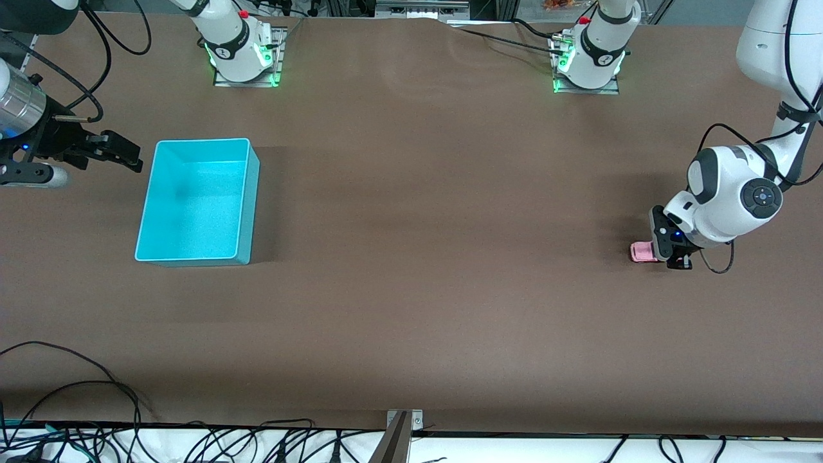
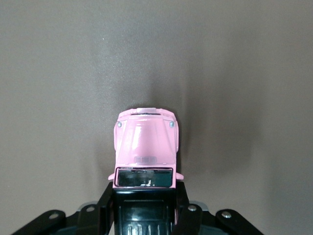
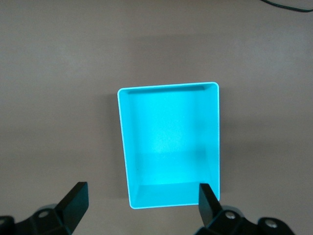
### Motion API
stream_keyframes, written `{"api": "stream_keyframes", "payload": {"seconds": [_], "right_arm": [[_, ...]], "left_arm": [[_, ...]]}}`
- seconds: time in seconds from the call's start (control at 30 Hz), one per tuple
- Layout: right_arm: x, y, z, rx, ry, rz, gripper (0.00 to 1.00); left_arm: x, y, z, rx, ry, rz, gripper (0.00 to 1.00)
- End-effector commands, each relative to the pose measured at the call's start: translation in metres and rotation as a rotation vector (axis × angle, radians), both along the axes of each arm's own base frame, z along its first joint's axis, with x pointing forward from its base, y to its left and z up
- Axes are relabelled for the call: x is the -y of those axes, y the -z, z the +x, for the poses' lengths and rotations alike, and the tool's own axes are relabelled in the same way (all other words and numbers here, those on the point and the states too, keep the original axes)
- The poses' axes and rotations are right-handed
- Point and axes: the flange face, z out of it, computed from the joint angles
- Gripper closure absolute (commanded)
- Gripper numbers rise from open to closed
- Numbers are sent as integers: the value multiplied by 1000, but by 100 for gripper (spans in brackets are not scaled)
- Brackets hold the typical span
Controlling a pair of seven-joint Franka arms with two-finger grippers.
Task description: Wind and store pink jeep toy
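The pink jeep toy [image 1: 642, 251] sits on the brown table at the left arm's end, with its pink hood and black roof [image 2: 145, 147] at the bottom middle of the left wrist view. My left gripper [image 1: 669, 254] is down at the table and shut on the jeep's rear, one finger [image 2: 104, 205] on each side of the black roof. The turquoise bin [image 1: 149, 207] stands at the right arm's end, with nothing in it. My right gripper [image 1: 122, 153] hovers beside the bin, open, and holds nothing; its fingertips [image 3: 77, 198] frame the bin [image 3: 125, 147] in the right wrist view.
Both arm bases [image 1: 241, 54] stand with green lights along the table edge farthest from the front camera. Loose black cables [image 1: 77, 399] lie along the edge nearest that camera. A bare stretch of brown tabletop [image 1: 437, 225] lies between the bin and the jeep.
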Motion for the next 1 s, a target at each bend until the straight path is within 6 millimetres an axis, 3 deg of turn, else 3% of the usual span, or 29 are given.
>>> {"api": "stream_keyframes", "payload": {"seconds": [0.0, 0.53, 0.97], "right_arm": [[1, -6, -3, 0, -8, 19, 0], [1, -6, -3, 0, -8, 19, 0], [1, -6, -3, 0, -8, 19, 0]], "left_arm": [[-58, 53, 19, -2, 93, -9, 100], [-58, 53, 19, -2, 94, -9, 100], [-83, 45, 21, 16, 69, 6, 100]]}}
